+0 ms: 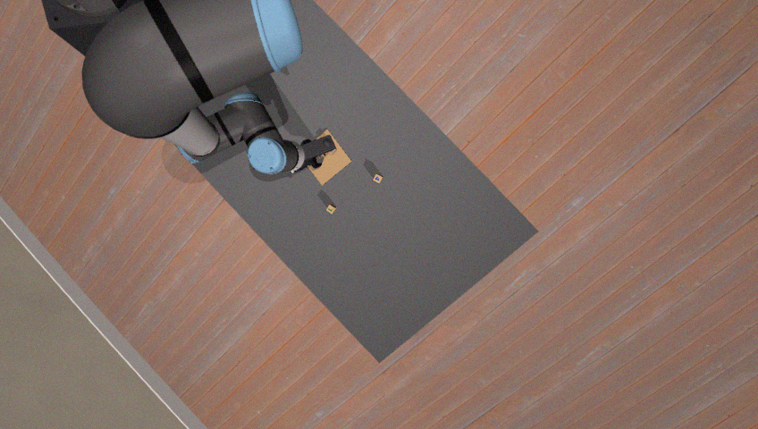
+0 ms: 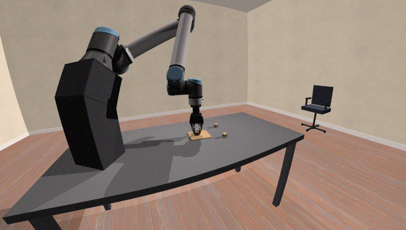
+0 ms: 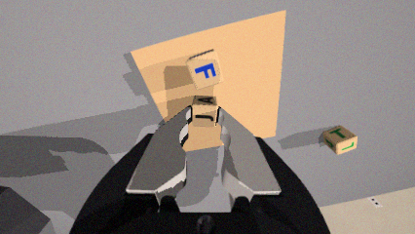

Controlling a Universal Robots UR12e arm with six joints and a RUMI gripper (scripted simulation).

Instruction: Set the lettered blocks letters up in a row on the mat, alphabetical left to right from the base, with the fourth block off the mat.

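My gripper (image 2: 197, 133) (image 3: 205, 107) is shut on the J block (image 3: 204, 118), low over the tan mat (image 1: 336, 165) (image 2: 206, 135) (image 3: 253, 63). The held block shows a black J facing the fingers' base and a foreshortened black A on an adjoining side. The F block (image 3: 205, 70) stands on the mat beside it, its blue F turned sideways in the wrist view. A green-lettered block (image 1: 331, 209) (image 2: 224, 134) (image 3: 340, 140) is off the mat, showing T and L on adjoining faces. A blue-lettered block (image 1: 376, 178) (image 2: 216, 125) is also off the mat; its letter is too small to read surely.
The dark grey table (image 1: 415, 228) (image 2: 256, 136) carries the mat and blocks. The robot's dark pedestal (image 2: 85, 119) stands at the table's left part in the exterior view. The arm covers part of the mat in the top view. A chair (image 2: 316, 108) stands beyond the table.
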